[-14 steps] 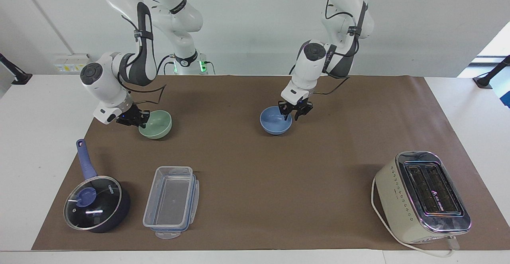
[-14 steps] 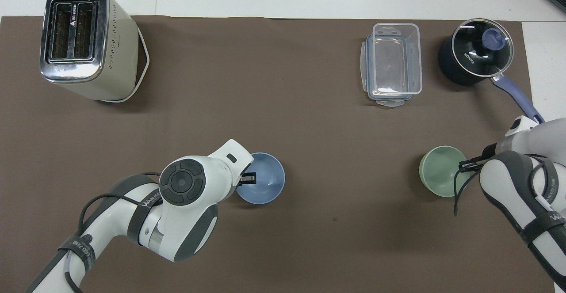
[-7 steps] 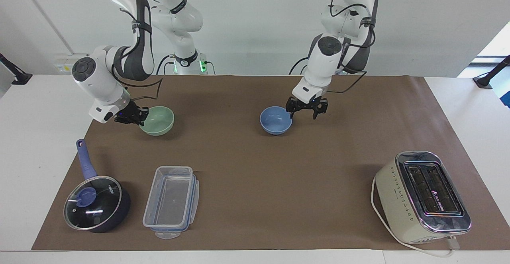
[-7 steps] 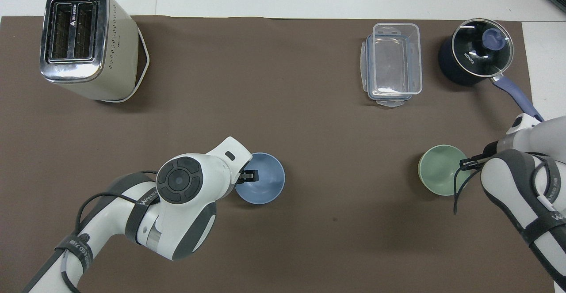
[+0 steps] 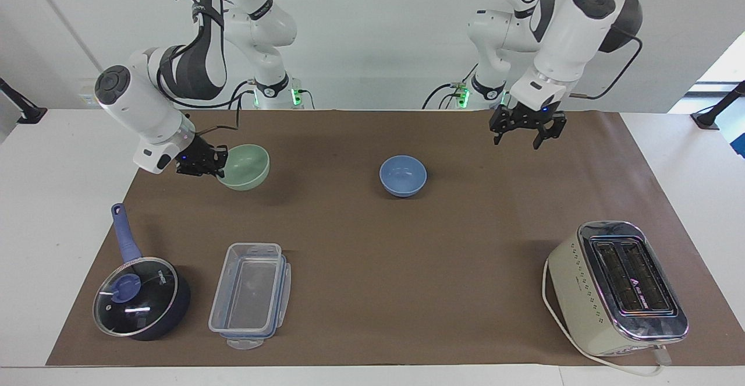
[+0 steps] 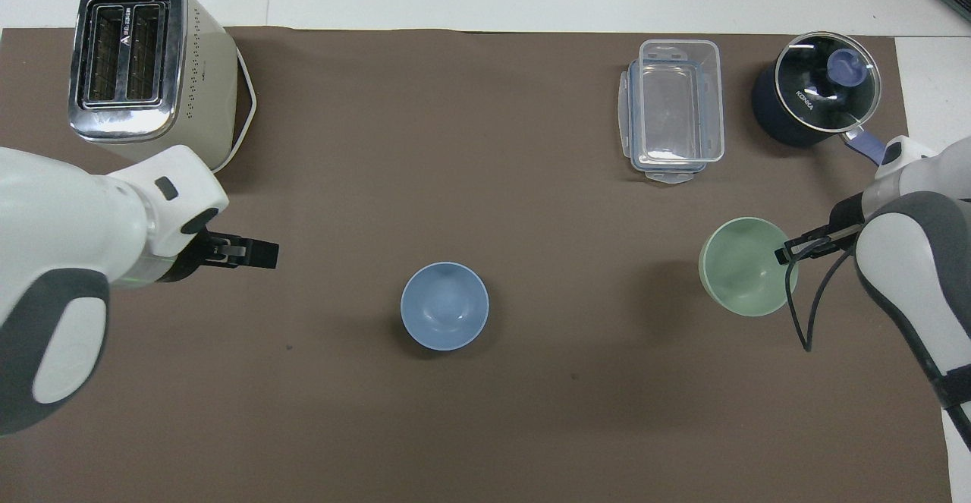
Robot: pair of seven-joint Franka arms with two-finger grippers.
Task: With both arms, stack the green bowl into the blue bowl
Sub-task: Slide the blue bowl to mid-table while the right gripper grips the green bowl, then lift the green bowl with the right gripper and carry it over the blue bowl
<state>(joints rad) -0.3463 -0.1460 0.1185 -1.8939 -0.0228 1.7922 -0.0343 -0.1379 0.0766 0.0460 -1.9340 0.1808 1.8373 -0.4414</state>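
The pale green bowl (image 5: 247,167) hangs tilted a little above the brown mat, toward the right arm's end of the table. My right gripper (image 5: 218,162) is shut on its rim; it also shows in the overhead view (image 6: 785,253) on the green bowl (image 6: 743,264). The periwinkle-blue bowl (image 5: 403,175) stands upright and alone on the mat near the middle, also in the overhead view (image 6: 444,306). My left gripper (image 5: 527,133) is open and empty, raised over bare mat toward the left arm's end, well apart from the blue bowl; it shows in the overhead view too (image 6: 258,253).
A cream toaster (image 5: 617,287) stands farthest from the robots at the left arm's end. A clear plastic container (image 5: 250,296) and a dark blue lidded saucepan (image 5: 139,298) stand farther from the robots than the green bowl. The brown mat (image 5: 372,269) covers the table.
My left gripper has left the blue bowl's rim, risen and swung toward the left arm's end. My right gripper has lifted the green bowl off the mat and carried it slightly toward the middle.
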